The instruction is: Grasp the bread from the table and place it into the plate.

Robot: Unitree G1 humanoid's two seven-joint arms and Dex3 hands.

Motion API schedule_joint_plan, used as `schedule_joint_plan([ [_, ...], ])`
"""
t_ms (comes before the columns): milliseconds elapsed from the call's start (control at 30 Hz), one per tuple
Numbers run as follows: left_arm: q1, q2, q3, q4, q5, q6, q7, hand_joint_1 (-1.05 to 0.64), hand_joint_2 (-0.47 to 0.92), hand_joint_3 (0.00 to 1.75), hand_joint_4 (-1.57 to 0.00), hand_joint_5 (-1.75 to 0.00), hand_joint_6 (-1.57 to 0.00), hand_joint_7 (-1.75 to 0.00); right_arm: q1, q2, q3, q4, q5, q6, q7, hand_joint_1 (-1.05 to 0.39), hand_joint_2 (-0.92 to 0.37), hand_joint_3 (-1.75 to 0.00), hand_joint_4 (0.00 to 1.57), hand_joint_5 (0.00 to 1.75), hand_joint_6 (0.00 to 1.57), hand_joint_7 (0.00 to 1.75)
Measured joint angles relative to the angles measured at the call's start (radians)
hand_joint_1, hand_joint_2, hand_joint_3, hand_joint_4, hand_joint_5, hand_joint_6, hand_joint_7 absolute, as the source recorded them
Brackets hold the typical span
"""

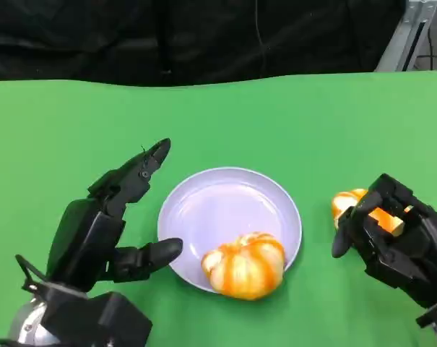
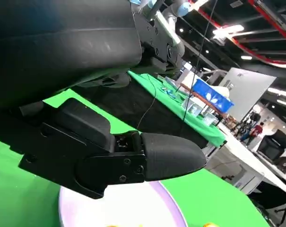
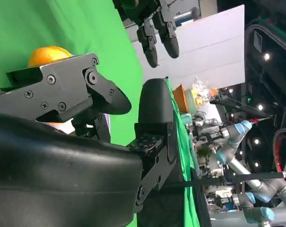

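- A round, orange-glazed bread (image 1: pixel 245 265) with pale ridges lies on the plate's near rim, overhanging it slightly.
- Another orange bread (image 1: pixel 352 204) sits on the tabletop toward its right edge, partly hidden.
- The plate (image 1: pixel 218 206), pale lavender and round, rests mid-table.

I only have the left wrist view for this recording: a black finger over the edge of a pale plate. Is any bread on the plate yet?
Observer: Yes. The head view shows a round orange-glazed bread roll lying on the near rim of the pale lavender round plate.
Operator: Is the left hand holding anything?
Observer: No. The left hand sits beside the plate's left rim, fingers apart, holding nothing.
Operator: And the right side?
Observer: The right hand has its fingers curled around a second orange bread roll on the green table, right of the plate. I can't confirm a firm grip.
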Motion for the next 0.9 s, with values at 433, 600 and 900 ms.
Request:
schedule_joint_plan([
  [433, 0.003, -0.004, 0.000, 0.000, 0.000, 0.000, 0.000, -1.05, 0.92, 0.69, -0.33, -0.01, -0.25, -0.01, 0.000, 0.000, 0.000, 0.000, 0.000, 0.000, 0.000, -0.01, -0.77, -0.93, 0.61, 1.75, 0.47, 1.56],
  [600, 0.014, -0.004, 0.009, 0.000, -0.025, -0.020, -0.001, -0.94, 0.92, 0.64, -0.41, -0.03, -0.29, -0.02, -0.004, 0.001, 0.002, 0.003, 0.000, 0.001, 0.003, -0.01, -0.77, -0.93, 0.60, 1.75, 0.47, 1.55],
  [900, 0.153, 0.005, 0.113, 0.028, -0.183, -0.179, -0.021, -0.89, 0.92, 0.57, -0.47, -0.03, -0.33, -0.02, -0.016, -0.008, -0.007, 0.042, 0.003, 0.004, 0.026, -0.01, -0.77, -0.92, 0.59, 1.75, 0.48, 1.53],
])
